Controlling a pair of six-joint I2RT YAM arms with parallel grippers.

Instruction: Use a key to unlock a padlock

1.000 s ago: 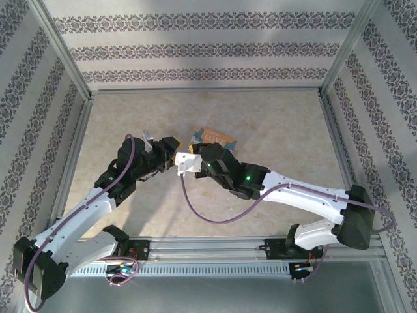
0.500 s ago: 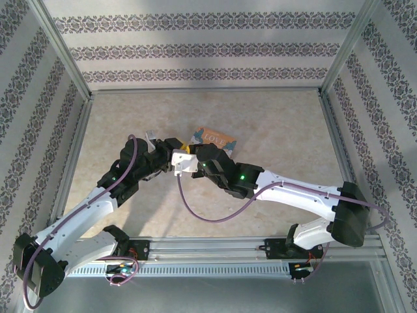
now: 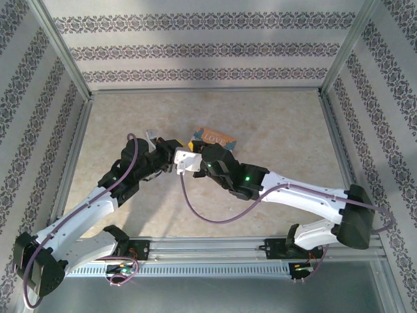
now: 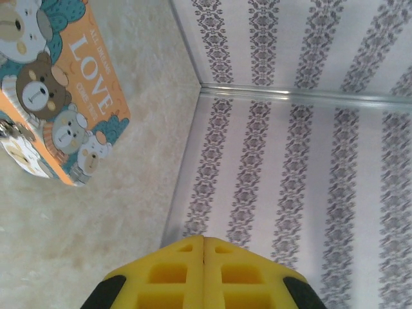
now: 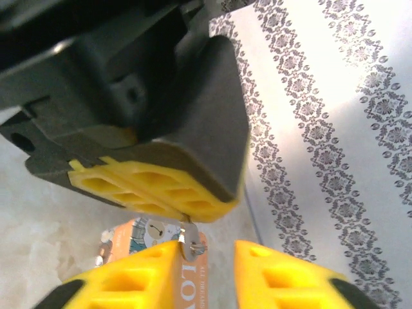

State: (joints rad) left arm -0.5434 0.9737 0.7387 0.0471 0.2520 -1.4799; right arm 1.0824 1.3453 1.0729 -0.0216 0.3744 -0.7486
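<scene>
The key (image 5: 188, 235), a small grey metal piece with a ring on its head, hangs from the tips of my left gripper's yellow fingers (image 5: 161, 193). My left gripper (image 4: 204, 239) is shut, its pads pressed together. My right gripper (image 5: 206, 250) is open just below; the key's head rests against its left finger and the right finger stands apart. In the top view both grippers meet mid-table, the left gripper (image 3: 173, 156) beside the right wrist. A bit of silvery metal (image 4: 8, 131) shows at the box's edge; I cannot tell whether it is the padlock.
The orange-sided LOVE bear-print box (image 3: 215, 137) lies on the beige table just behind the grippers, also seen as the box (image 4: 58, 96) from the left wrist. Patterned walls with metal rails (image 3: 202, 91) enclose the table on three sides.
The left gripper has shut on the key and the right gripper has opened off it. The right arm moved in leftward, then eased back a little to the right.
</scene>
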